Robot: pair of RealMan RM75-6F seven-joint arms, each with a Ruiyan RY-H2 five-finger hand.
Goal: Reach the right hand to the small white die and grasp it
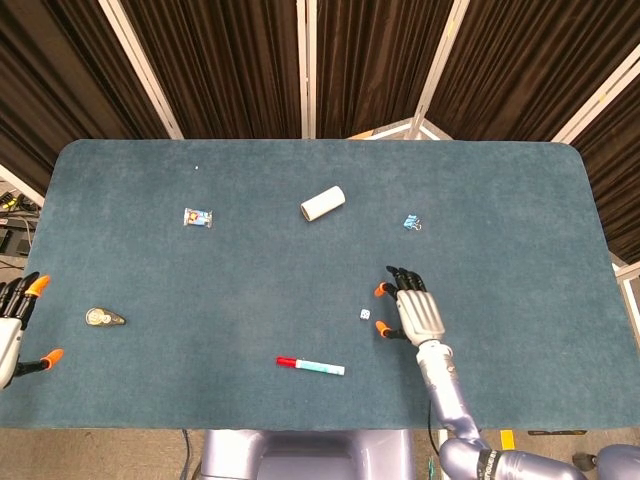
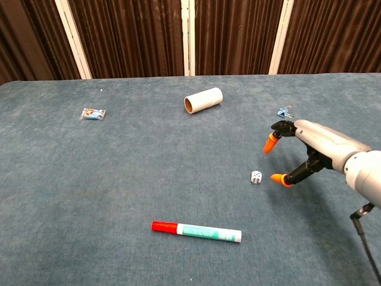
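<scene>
Head view. The small white die (image 1: 364, 315) is located slightly right of the frame centre, in the lower half, on the blue table (image 1: 500, 200). The right hand (image 1: 408, 310) is positioned immediately to the right of it in the frame, with its fingers spread and nothing held between them. Two orange fingertips (image 1: 381, 290) are directed toward the die, one above and one below its level, so the die is placed just outside the mouth of the open grasp; no contact is visible. The left hand (image 1: 14, 325) is seen at the far left edge, fingers spread and empty, well apart from the die. The right hand is therefore by far the nearer.

Chest view. The die (image 2: 256, 177) is shown right of centre, resting flat with its pips visible. The right hand (image 2: 303, 149) is seen at the right of the frame, raised above the table surface, fingers apart. The lower orange fingertip (image 2: 278, 178) is just beside the die, on its right; the upper one is held above and to the right of it. The die thus lies to the left of the hand in the frame. A short further leftward advance is judged necessary before closure. The left hand is not shown in this view.
</scene>
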